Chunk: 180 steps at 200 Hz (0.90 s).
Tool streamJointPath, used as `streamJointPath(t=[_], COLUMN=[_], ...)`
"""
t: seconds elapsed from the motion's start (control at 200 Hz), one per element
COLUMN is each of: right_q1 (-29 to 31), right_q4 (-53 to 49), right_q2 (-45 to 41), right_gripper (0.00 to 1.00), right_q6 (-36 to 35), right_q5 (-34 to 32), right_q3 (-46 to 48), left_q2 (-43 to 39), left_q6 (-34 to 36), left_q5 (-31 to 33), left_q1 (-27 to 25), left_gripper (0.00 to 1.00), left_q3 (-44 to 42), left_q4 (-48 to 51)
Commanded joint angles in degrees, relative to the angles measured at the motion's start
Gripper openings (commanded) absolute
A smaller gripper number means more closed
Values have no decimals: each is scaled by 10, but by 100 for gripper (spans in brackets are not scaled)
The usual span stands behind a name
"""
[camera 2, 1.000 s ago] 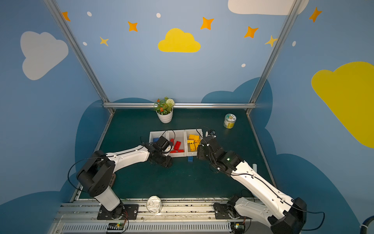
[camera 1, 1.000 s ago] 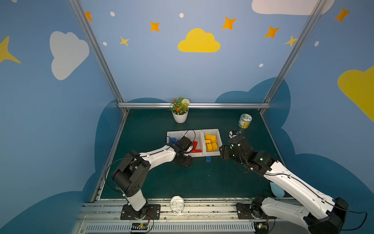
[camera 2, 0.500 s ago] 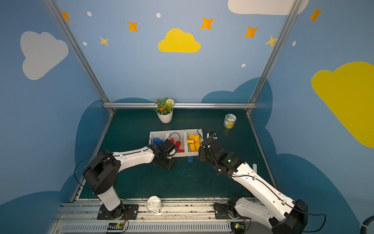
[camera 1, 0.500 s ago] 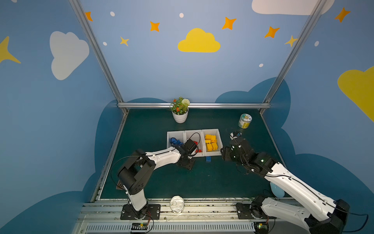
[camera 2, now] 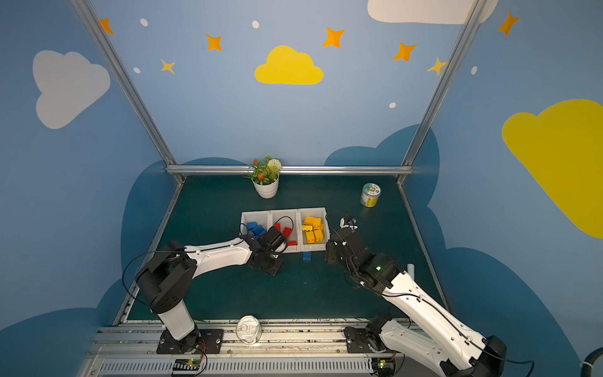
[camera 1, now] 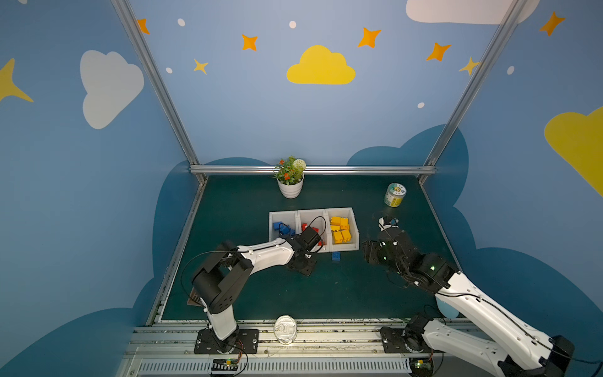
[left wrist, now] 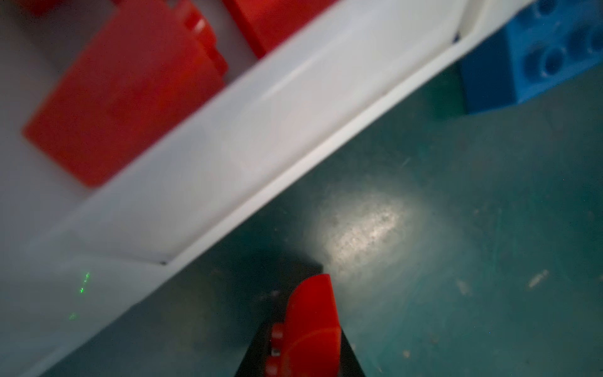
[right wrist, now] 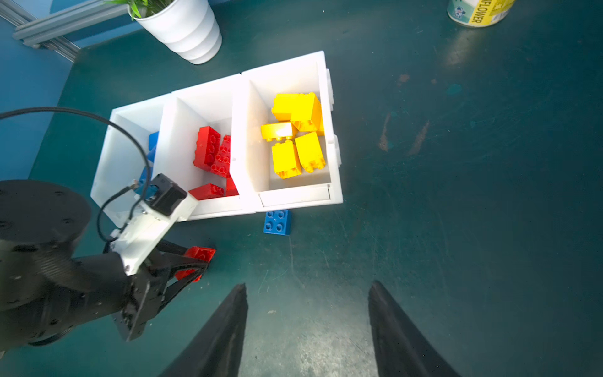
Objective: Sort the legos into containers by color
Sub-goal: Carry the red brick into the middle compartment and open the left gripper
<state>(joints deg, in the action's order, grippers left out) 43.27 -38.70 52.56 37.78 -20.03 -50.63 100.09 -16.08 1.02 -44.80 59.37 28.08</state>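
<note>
Left tool (right wrist: 197,267) clamped on red lego (right wrist: 203,253) beside containers (right wrist: 293,197); right tool (right wrist: 306,287) apart, empty. Next: lift into middle container (right wrist: 199,104).

White bins (right wrist: 295,197); red bricks (right wrist: 208,148), yellow bricks (right wrist: 298,111), blue brick (right wrist: 276,222); dark green mat (right wrist: 456,196)

The left fingers (right wrist: 174,250), apart a second ago, now clamp a red brick (right wrist: 199,254) between their tips, low over the worktop (right wrist: 424,228). The left arm (camera 1: 264,254) has shifted toward the middle, and the front wall of the bins (right wrist: 293,196) now lies just beyond the fingertips. The right fingers (right wrist: 228,326) have narrowed a little, still apart with nothing between them, and have drawn slightly back from the bins.
</note>
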Motion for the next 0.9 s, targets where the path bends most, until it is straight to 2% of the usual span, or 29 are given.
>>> streamJointPath(t=[0.0,0.125,0.25,0.38,0.536,0.766,0.896], right_q1=[-1,-2,-3,-4,-4,-4,-4], right_q4=[-22,-27,-30,-37,-48,-62,-60], right_q2=[-15,-26,-34,-38,-46,-59,-61], right_gripper=[59,59,58,58,58,57,58], right_q6=[9,10,8,6,9,18,21], right_q5=[-15,-21,-24,-24,-24,-22,-18], right_q3=[8,13,14,13,15,27,32], left_q2=[-36,-53,-37,22,96,130,128], left_q6=[-7,-4,-1,18,21,7,3], left_q5=[-19,-26,-3,-7,-46,-75,-80], left_q1=[-6,-6,5,31,67,77,78], left_gripper=[25,25,26,27,28,30,38], left_q3=[6,45,111,193,268,284,279], left_q4=[13,19,26,41,61,44,37])
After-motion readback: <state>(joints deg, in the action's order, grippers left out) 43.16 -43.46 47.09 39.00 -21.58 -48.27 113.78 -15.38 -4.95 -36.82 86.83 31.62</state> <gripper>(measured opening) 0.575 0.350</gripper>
